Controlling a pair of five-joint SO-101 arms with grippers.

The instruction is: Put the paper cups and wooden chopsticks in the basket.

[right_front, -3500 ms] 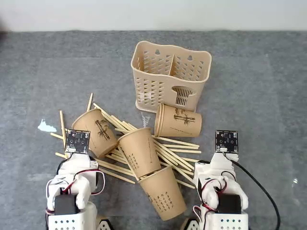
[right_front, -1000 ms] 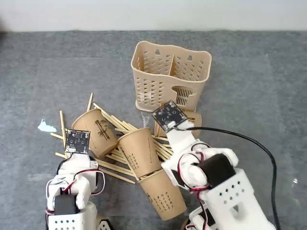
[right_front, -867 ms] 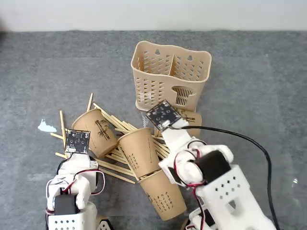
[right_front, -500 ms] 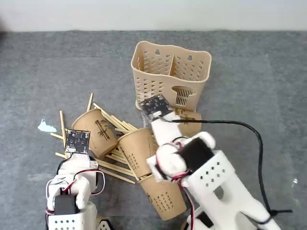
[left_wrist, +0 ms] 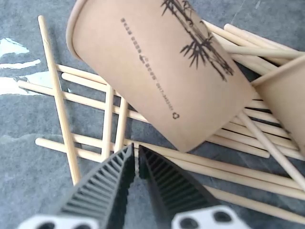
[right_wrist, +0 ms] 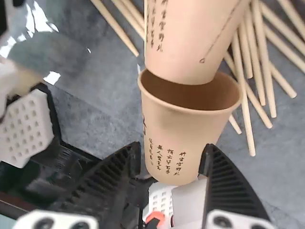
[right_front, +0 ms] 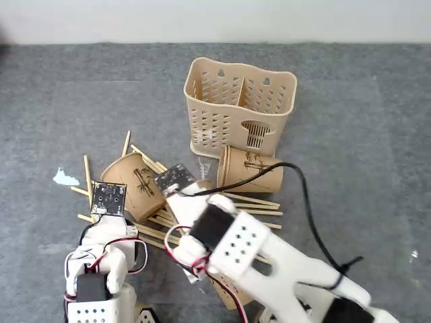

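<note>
Far left, left gripper (left_wrist: 132,151): fingers together on nothing, tips low over the chopsticks (right_wrist: 257,67), arm folded at the table's near edge
Left cup (left_wrist: 162,71): on its side across the chopsticks, just ahead of the left gripper, at about 1 o'clock from it in the high view; long axis roughly 11 to 5, mouth at the 11 end
Right gripper (right_wrist: 172,150): jaws apart, one on each side of the near cup's wall; I cannot tell whether they touch it
Near cup (right_wrist: 183,124): on its side between those jaws; long axis runs straight out from the wrist, base end nearest it, mouth at the far end
Mid cup (right_wrist: 190,38): on the same line, its base right at the near cup's mouth, perhaps just inside
Basket (right_front: 222,128): upright, two compartments, at about 1 o'clock from the pile and well apart from the near cup
Far cup (right_front: 239,161): on its side just in front of the basket, mouth toward 9 o'clock
Nearer arm: the right, as I judge it; a squeeze across the wall should do
Risk: the mid cup may drag along or roll once the near cup lifts
</note>
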